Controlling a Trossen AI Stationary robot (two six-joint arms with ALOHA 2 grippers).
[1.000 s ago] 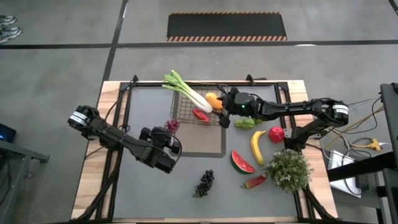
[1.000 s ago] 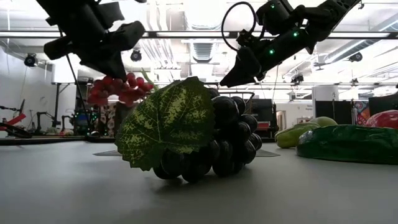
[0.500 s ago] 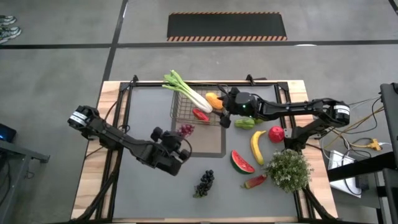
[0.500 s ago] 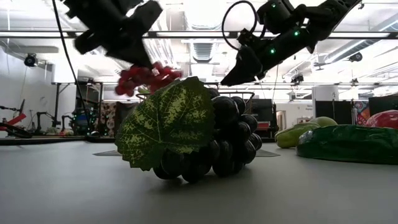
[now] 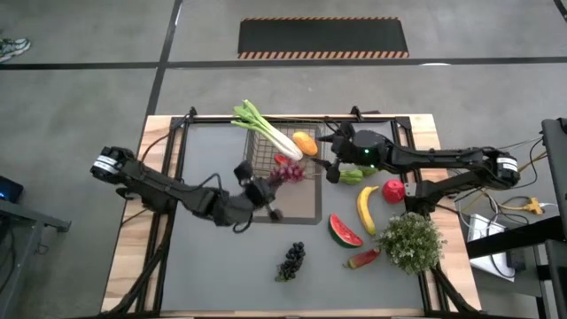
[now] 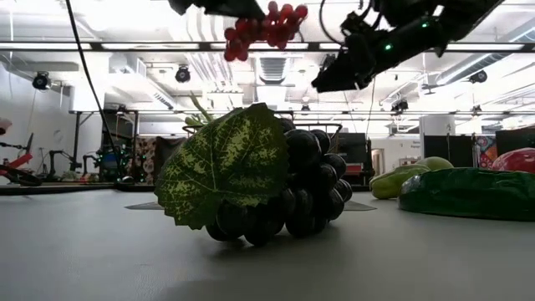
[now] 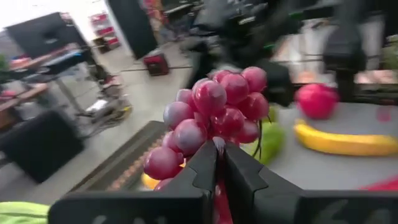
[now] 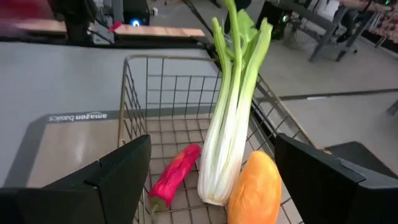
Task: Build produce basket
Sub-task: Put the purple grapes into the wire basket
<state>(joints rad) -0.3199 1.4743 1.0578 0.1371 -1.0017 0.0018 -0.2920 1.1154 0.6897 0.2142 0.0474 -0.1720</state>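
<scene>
From above, the left gripper [image 5: 276, 175] had a bunch of red grapes [image 5: 289, 170] pinched in its fingers, right at the wire basket [image 5: 257, 156]'s near edge, just beside the red pepper [image 5: 283, 160]. The leek [image 5: 268, 130] lay slanted over the basket's far rim, an orange fruit [image 5: 305, 142] at its right end. The right gripper [image 5: 334, 161] hovered at the basket's right side, by the green pepper. Apple [image 5: 393, 190], banana [image 5: 367, 209], watermelon slice [image 5: 345, 230] and dark grapes [image 5: 291, 260] waited on the bench [image 5: 159, 266].

Down low, the red bunch hung high [image 6: 266, 28], with the dark grapes [image 6: 292, 194] filling the foreground and the right arm's gripper [image 6: 344, 71] up alongside.

Left wrist camera: fingers [image 7: 205, 169] nearly closed on the stem, red grapes [image 7: 211, 118] bulging beyond them, banana [image 7: 339, 139] and apple [image 7: 317, 99] farther off.

Right wrist camera: fingers [image 8: 118, 171] spread wide with nothing between them, looking into the basket [image 8: 134, 93] at pepper [image 8: 174, 174], leek [image 8: 230, 112] and orange fruit [image 8: 255, 186].

My call: the basket lay just beyond the left fingers, so the left arm was the one placed for the drop, the free space being on the near side of the leek's long axis.
</scene>
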